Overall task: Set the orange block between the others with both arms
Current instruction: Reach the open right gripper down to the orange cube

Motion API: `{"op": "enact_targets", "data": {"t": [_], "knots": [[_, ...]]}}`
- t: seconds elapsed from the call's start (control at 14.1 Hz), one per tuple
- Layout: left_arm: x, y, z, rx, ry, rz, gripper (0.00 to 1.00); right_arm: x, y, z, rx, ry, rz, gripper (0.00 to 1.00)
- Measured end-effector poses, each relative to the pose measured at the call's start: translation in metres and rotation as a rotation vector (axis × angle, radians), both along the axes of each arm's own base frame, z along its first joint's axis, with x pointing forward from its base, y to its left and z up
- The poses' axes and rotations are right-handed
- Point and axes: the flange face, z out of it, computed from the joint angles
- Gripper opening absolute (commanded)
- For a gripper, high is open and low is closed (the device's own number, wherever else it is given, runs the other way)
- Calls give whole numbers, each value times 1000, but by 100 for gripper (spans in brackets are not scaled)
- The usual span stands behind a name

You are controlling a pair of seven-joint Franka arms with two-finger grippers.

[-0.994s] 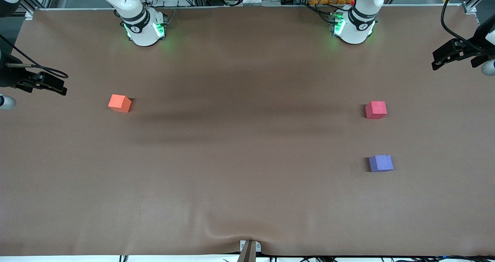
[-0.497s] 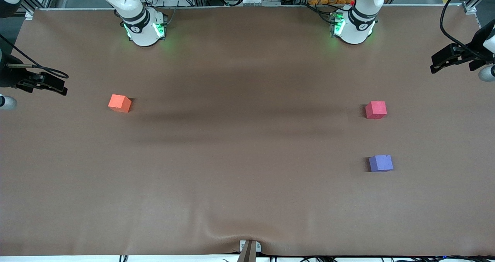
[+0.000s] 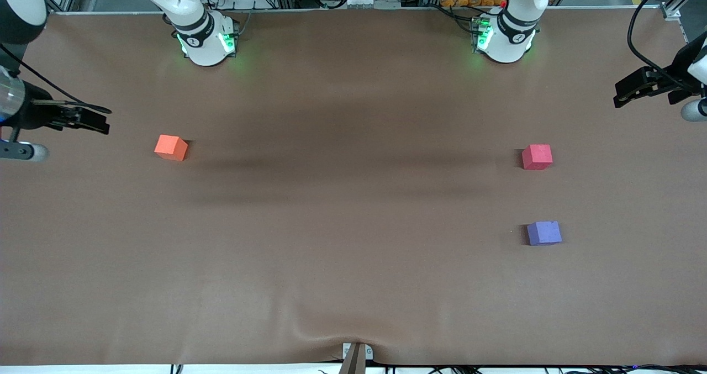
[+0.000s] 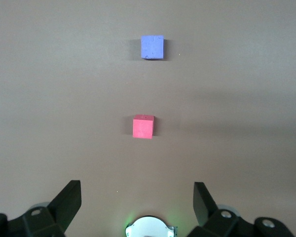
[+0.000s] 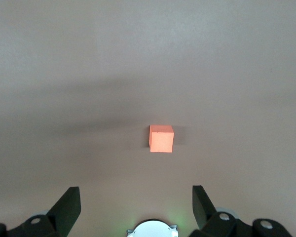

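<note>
Pre-grasp: orange block (image 3: 170, 147) untouched, both right gripper (image 5: 136, 205) and left gripper (image 4: 137, 200) held wide, empty; descent onto it needed.

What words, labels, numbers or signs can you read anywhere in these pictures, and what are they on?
No text can be read anywhere.
The small round marks on the two arm bases: too small to read.
The orange block, the red block and the purple block: no markings.
The brown table cover: plain.
The bracket at the table's near edge: two tiny marks, unreadable.
</note>
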Motion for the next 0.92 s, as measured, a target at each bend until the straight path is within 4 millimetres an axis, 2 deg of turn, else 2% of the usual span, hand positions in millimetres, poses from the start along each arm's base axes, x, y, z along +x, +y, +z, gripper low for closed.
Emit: {"op": "enact_targets", "data": {"t": [0.57,0.92], "knots": [[8,1,-12,-5,15,-2,100,-8,-7,-55,2,114,-14,100],[11,1,-15,-6,18,-3,100,-10,-12,-115,3,161,-20,100]]}}
